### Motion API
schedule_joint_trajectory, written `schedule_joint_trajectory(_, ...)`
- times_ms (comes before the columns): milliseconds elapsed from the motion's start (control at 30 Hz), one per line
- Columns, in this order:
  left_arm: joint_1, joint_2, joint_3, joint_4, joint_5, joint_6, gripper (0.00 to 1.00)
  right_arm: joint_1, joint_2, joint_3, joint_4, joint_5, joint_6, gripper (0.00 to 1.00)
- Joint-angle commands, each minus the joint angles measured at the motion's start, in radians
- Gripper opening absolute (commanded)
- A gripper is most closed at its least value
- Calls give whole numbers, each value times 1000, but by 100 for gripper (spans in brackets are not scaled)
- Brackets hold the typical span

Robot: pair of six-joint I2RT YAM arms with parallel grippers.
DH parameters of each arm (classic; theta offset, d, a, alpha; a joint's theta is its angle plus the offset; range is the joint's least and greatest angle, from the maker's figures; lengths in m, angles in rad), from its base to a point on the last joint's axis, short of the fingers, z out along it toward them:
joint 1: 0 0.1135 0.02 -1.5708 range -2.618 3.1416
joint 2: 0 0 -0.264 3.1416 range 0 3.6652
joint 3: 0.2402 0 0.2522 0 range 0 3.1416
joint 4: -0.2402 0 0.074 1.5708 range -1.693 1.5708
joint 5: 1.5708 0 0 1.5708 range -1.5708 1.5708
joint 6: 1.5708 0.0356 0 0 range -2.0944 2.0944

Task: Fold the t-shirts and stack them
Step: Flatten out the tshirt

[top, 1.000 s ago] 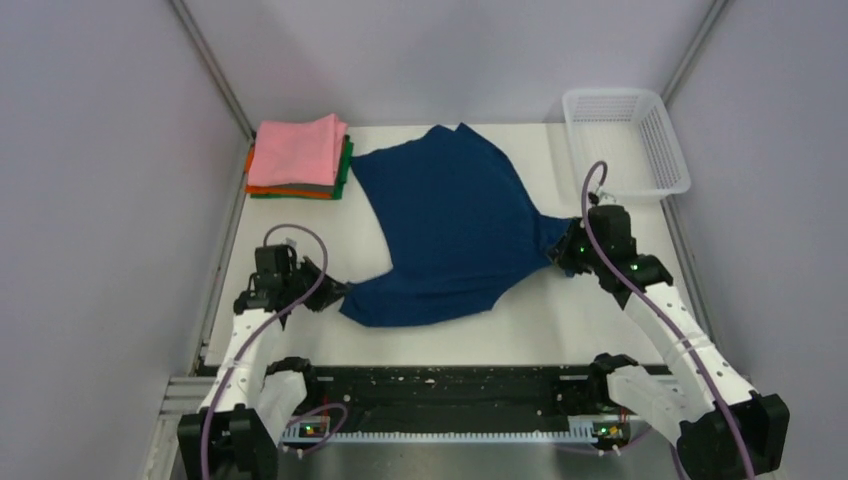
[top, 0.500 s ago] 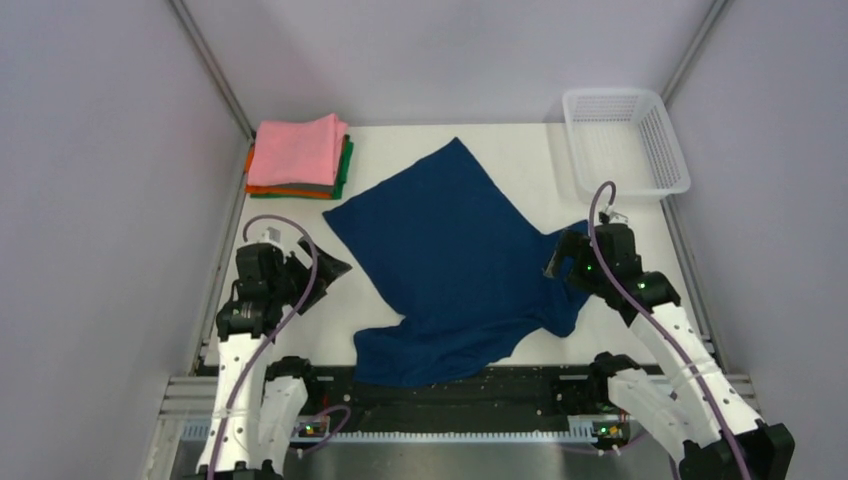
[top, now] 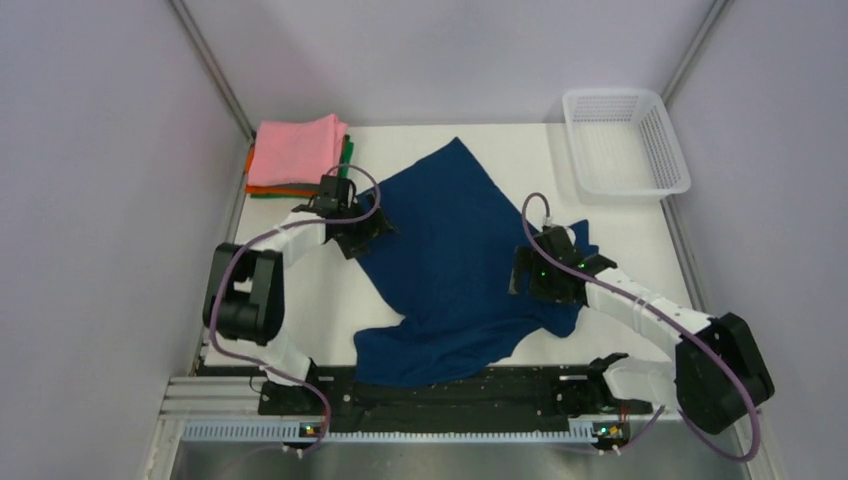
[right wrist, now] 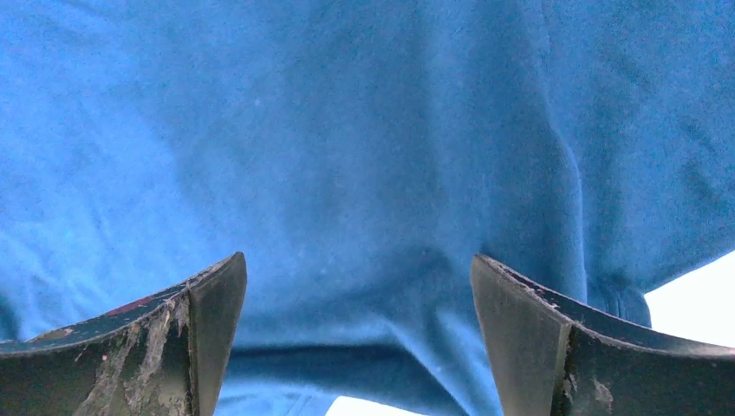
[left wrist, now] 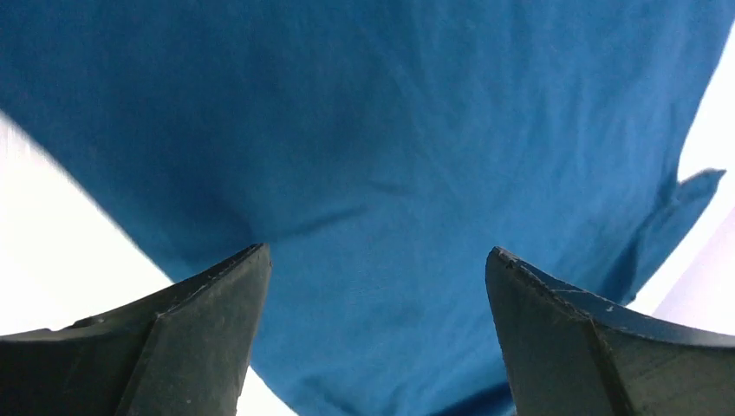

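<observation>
A dark navy t-shirt [top: 455,250] lies spread over the middle of the table, its near part bunched at the front edge [top: 420,355]. My left gripper [top: 364,230] hovers open over the shirt's left edge, and in the left wrist view blue cloth [left wrist: 390,130] fills the space beyond the open left gripper [left wrist: 377,260]. My right gripper [top: 522,275] stands open over the shirt's right side; the right wrist view shows a cloth fold [right wrist: 347,130] beneath the open right gripper [right wrist: 358,269]. A stack of folded t-shirts [top: 297,152], pink on top, sits at the back left.
A white mesh basket [top: 668,140] stands at the back right corner. Grey walls close in both sides. White tabletop [top: 300,290] shows left of the shirt and at the right [top: 640,250]. A black rail [top: 450,400] runs along the near edge.
Both grippers opened and let go of the navy shirt, which dropped flat with its near part bunched. The left arm swung up to the shirt's left edge; the right moved inward over it.
</observation>
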Motion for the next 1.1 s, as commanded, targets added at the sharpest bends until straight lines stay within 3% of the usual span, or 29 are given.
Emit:
schedule_joint_trajectory(0,3,149,92,78,-23,24,97,6,97,38,98,92,11,99)
schedule_joint_trajectory(133,0,226,71,92,10,11,94,-28,254,111,145,152,15,99)
schedule_joint_trajectory(300,-48,154,-82,139,11,-31,94,-106,485,297,232,113,-36,99)
schedule_joint_trajectory(533,-276,-43,-279,154,-47,-169,94,-133,884,827,236,80,-214,99)
schedule_joint_trajectory(667,-426,-116,-296,159,-107,-248,95,-133,1102,1175,181,83,-325,99)
schedule_joint_trajectory(733,-443,-128,-273,140,-146,-248,96,-132,1193,1337,126,80,-360,99)
schedule_joint_trajectory(867,-442,-146,-167,-41,-307,-218,98,-132,1191,1493,53,39,-374,99)
schedule_joint_trajectory(1067,-436,-317,-157,-236,-542,-238,99,-128,885,1273,67,56,-384,99)
